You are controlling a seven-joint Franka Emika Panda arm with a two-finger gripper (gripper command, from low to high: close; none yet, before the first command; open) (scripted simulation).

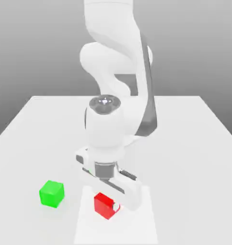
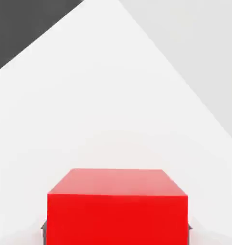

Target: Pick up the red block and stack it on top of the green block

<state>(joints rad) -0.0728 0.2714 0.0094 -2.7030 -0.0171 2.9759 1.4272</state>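
Note:
The red block (image 1: 103, 206) sits low over the white table near its front edge, between the fingers of my gripper (image 1: 110, 206). The gripper reaches straight down from the white arm and is shut on the block's sides. In the hand view the red block (image 2: 117, 206) is very close, and a thin dark finger edge (image 2: 42, 230) presses against each side of it. The green block (image 1: 52, 193) rests on the table towards the exterior view's left of the red block, about two block widths away and free of the gripper.
The white table (image 1: 185, 143) stretches wide behind the arm and to the exterior view's right. A paler rectangular patch (image 1: 137, 225) lies under the red block. The arm's body stands over the middle of the table.

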